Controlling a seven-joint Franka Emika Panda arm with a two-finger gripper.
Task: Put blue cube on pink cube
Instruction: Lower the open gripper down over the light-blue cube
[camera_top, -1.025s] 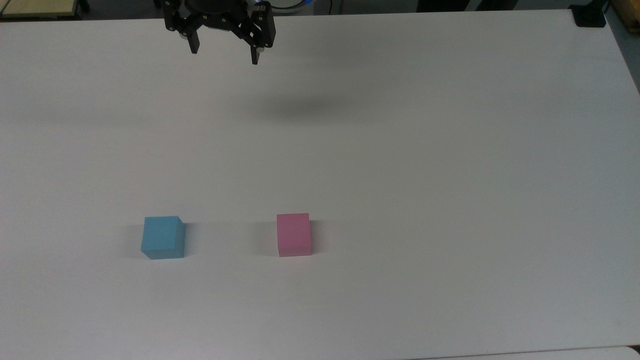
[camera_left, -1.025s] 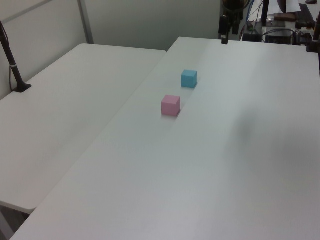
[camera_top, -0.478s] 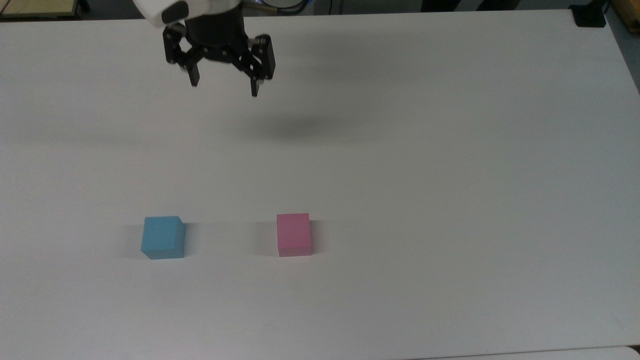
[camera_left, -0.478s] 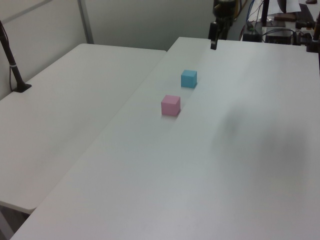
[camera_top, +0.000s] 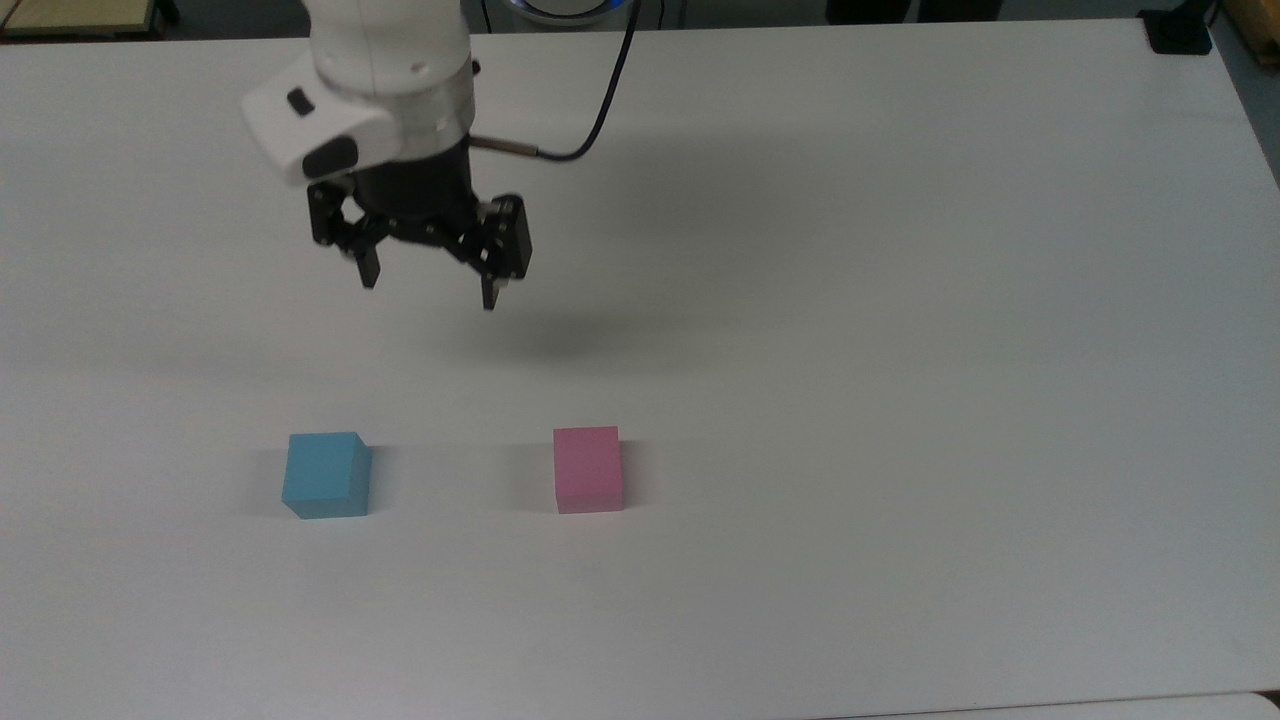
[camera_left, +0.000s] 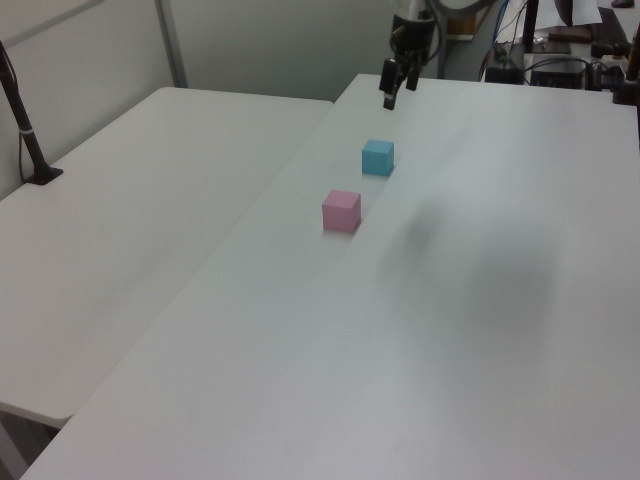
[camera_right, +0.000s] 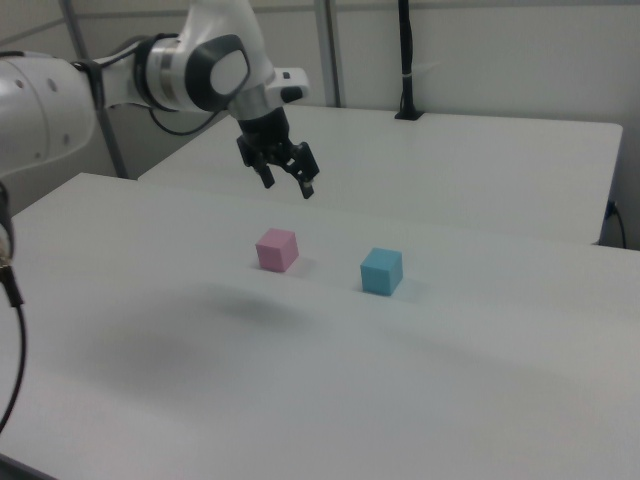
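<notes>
Top view: the pincer (camera_top: 428, 289) hangs above the white bench (camera_top: 900, 300), fingers spread and holding nothing. Below it in the picture, the blue cube (camera_top: 326, 474) and the pink cube (camera_top: 588, 468) sit apart on the bench, blue toward the top view's left, pink toward the top view's right.

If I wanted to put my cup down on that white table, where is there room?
Almost anywhere. The table lies bare on the top view's right of the pink cube, and along the near edge below both cubes. The one busy stretch is around the blue cube, with the open tool in the air above the table nearby.
</notes>
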